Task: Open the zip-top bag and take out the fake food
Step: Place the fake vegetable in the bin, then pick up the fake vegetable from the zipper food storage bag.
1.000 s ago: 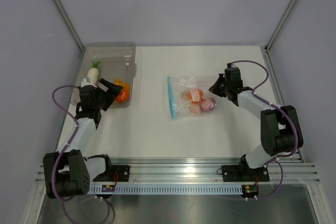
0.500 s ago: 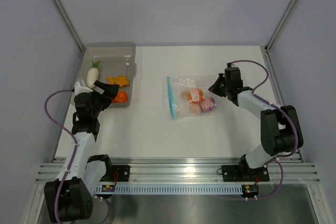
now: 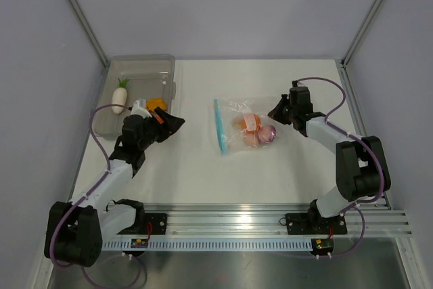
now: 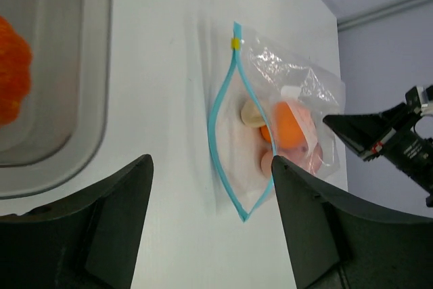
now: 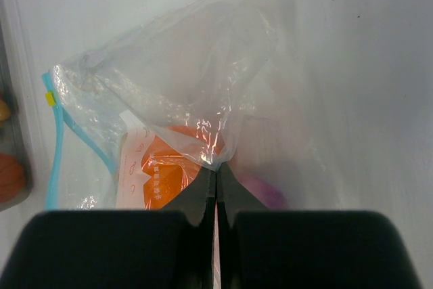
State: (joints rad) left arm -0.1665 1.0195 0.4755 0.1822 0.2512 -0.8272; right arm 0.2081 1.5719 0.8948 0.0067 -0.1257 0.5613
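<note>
Your white table (image 3: 203,174) stands inside plain grey-lilac walls (image 3: 223,5). A slanted metal post (image 3: 78,11) rises from each far corner, and a ribbed aluminium rail (image 3: 230,220) carrying both arm bases runs along the near edge.

The zip-top bag (image 3: 247,126) rests on the table with its top film held up, a little right of the middle and nearer the far edge than the near one. Its blue zip strip (image 3: 219,125) faces the left edge. In the left wrist view the two halves of the strip bow apart, and a small yellow slider (image 4: 235,43) sits at its far end. Fake food (image 3: 257,132) shows through the plastic: orange, pinkish and purple pieces bunched together.

Your right gripper (image 3: 275,114) has its fingertips pressed together on a fold of the bag's closed end, the side toward the right edge.

Your left gripper (image 3: 174,124) hangs with its jaws apart and nothing between them, just off the tray's right side and pointing at the bag's mouth.

The smoky tray (image 3: 145,72) fills the far left corner. It holds a white radish (image 3: 120,96) with a green top against its left wall and orange pieces (image 3: 157,103) by its right wall.
</note>
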